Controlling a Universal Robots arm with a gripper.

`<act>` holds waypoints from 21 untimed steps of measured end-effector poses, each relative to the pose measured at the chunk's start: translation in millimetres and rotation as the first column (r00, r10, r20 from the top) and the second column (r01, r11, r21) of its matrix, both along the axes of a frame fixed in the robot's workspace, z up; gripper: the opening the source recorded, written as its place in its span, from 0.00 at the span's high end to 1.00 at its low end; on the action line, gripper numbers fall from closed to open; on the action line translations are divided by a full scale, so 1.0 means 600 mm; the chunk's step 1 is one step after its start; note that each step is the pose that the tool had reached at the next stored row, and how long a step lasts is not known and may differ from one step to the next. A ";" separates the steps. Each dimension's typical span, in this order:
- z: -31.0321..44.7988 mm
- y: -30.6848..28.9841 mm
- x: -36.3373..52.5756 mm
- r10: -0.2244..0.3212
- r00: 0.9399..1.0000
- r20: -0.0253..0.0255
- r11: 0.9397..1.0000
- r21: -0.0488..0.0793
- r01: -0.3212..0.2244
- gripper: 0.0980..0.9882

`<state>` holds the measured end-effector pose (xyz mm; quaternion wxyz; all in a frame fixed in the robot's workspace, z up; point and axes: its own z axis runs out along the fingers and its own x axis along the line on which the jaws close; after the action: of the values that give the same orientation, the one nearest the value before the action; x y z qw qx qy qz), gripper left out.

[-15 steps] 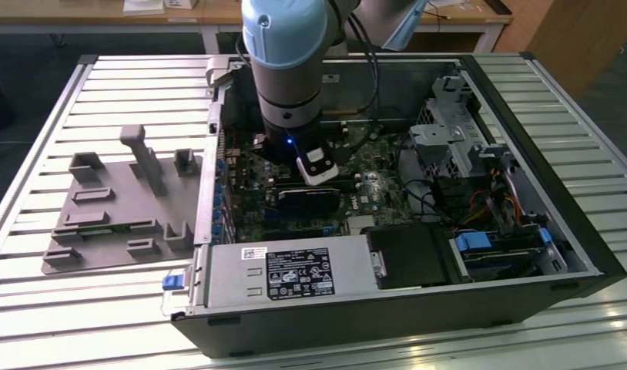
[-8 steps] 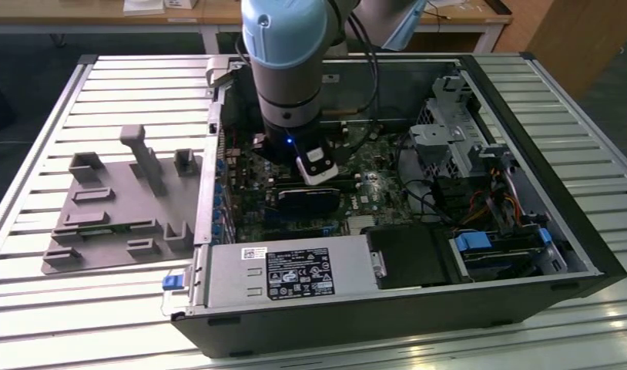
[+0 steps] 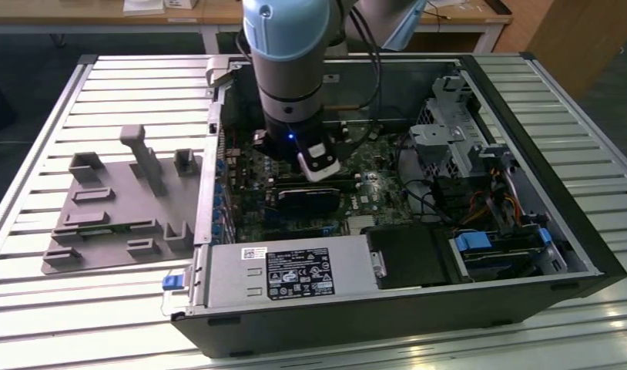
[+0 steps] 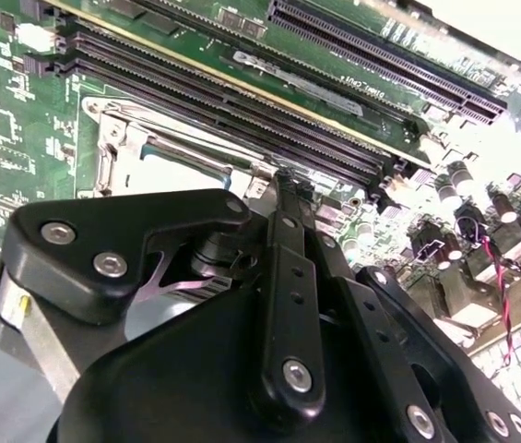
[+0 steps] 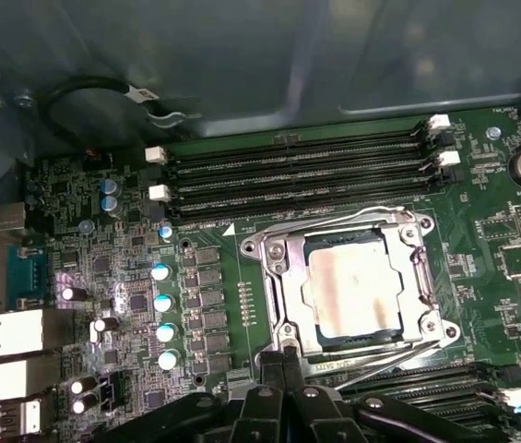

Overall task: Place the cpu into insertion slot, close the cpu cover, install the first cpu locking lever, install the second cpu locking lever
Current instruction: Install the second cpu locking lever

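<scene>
The cpu (image 5: pixel 352 286), a silvery square chip, lies in the insertion slot (image 5: pixel 290 325) on the green motherboard. The cpu cover (image 5: pixel 278 269), a thin metal frame, lies flat around it. One wire locking lever (image 5: pixel 334 220) runs along the socket's side by the memory slots. The other lever (image 5: pixel 398 355) runs along the opposite side. My black gripper (image 5: pixel 282 362) sits at that second side's corner, its fingers shut together close to the lever. The second wrist view has the fingertips (image 4: pixel 283 185) against the socket's metal frame (image 4: pixel 117 148). In the exterior view the gripper (image 3: pixel 319 166) hangs inside the open computer case.
Long black memory slots (image 5: pixel 297 175) flank the socket. Capacitors (image 5: pixel 161 305) and rear ports (image 5: pixel 11 332) lie to one side. In the exterior view a power supply (image 3: pixel 283 274), drive cages (image 3: pixel 467 146) and case walls surround the board. A grey fixture (image 3: pixel 119 208) lies at the exterior view's left.
</scene>
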<state>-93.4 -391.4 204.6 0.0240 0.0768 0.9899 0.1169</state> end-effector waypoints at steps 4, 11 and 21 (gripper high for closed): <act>0.001 -0.0032 0.005 0.000 1.000 0.000 1.000 0.000 0.000 1.00; 0.001 -0.0157 0.010 0.000 1.000 0.000 1.000 0.000 0.000 1.00; 0.006 -0.0192 0.011 0.000 1.000 0.000 1.000 0.011 0.000 1.00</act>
<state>-86.8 -402.9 208.3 0.0236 0.0771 0.9892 0.1224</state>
